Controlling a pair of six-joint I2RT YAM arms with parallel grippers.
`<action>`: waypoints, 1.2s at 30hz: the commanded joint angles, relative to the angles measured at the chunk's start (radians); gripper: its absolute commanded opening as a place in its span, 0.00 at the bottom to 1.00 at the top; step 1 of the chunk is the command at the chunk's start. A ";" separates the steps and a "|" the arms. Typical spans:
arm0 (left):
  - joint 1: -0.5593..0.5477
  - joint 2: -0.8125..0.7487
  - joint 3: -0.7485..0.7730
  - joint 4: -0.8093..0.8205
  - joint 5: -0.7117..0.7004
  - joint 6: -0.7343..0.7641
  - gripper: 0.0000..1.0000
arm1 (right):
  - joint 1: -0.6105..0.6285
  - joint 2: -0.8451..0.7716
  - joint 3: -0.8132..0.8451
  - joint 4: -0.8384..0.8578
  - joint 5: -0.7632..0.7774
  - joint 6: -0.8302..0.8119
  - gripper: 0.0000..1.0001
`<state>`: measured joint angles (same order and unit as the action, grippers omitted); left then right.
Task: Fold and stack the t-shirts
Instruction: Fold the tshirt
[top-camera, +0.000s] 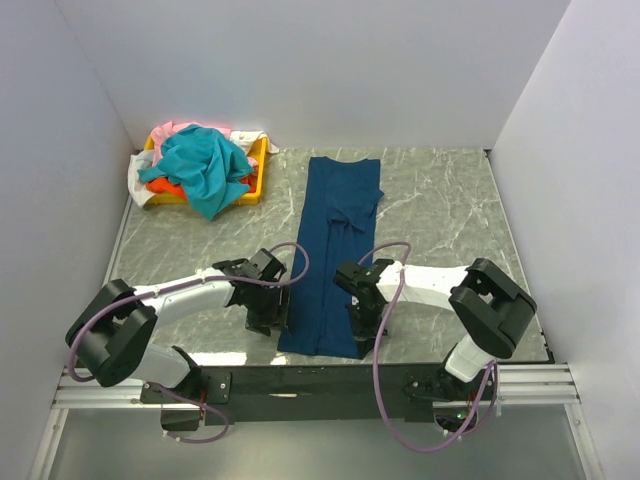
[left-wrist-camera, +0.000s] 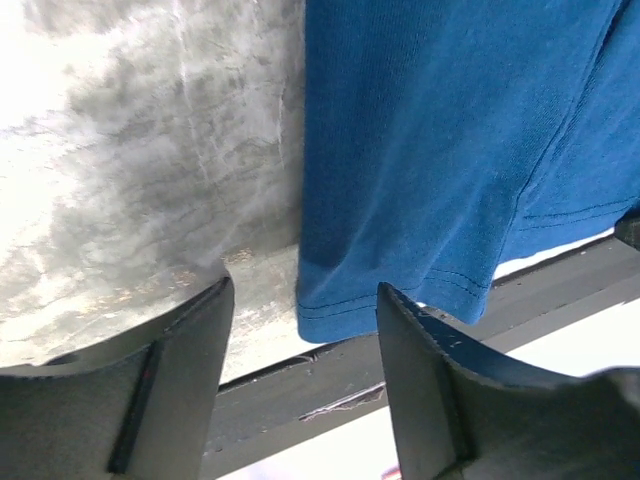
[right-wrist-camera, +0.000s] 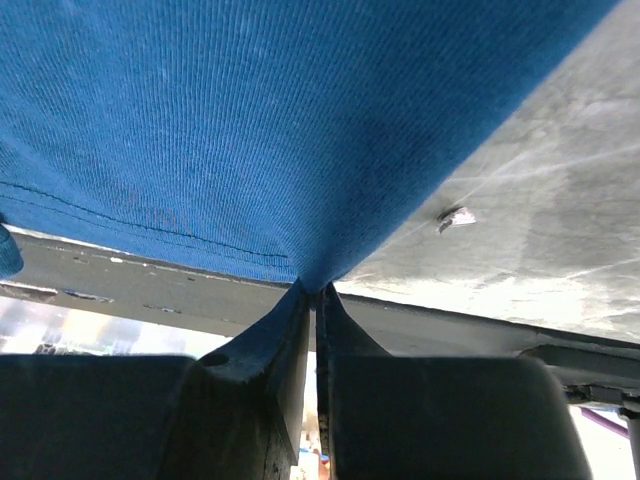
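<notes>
Stretching away, navy t-shirt (top-camera: 335, 250), hem nearest.

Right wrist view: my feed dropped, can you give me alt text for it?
The right end effector is shut on the hem edge of the navy blue t-shirt, whose fabric fans up from the pinch across most of the frame. The grey marbled table shows at right.

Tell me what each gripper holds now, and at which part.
The right gripper pinches the blue shirt at its near right hem corner. The left gripper is open and holds nothing.
</notes>
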<state>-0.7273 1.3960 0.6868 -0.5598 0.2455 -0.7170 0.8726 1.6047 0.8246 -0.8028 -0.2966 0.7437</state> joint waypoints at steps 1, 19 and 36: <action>-0.017 0.020 -0.004 -0.005 -0.022 -0.016 0.63 | 0.006 -0.031 -0.033 0.027 -0.002 0.016 0.10; -0.054 0.021 -0.076 -0.002 0.020 -0.090 0.47 | 0.008 -0.074 -0.101 0.070 -0.032 0.043 0.08; -0.069 0.063 -0.067 0.028 0.052 -0.071 0.01 | 0.006 -0.086 -0.087 0.056 -0.012 0.039 0.02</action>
<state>-0.7830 1.4319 0.6338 -0.5289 0.3557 -0.8082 0.8726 1.5444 0.7448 -0.7372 -0.3531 0.7807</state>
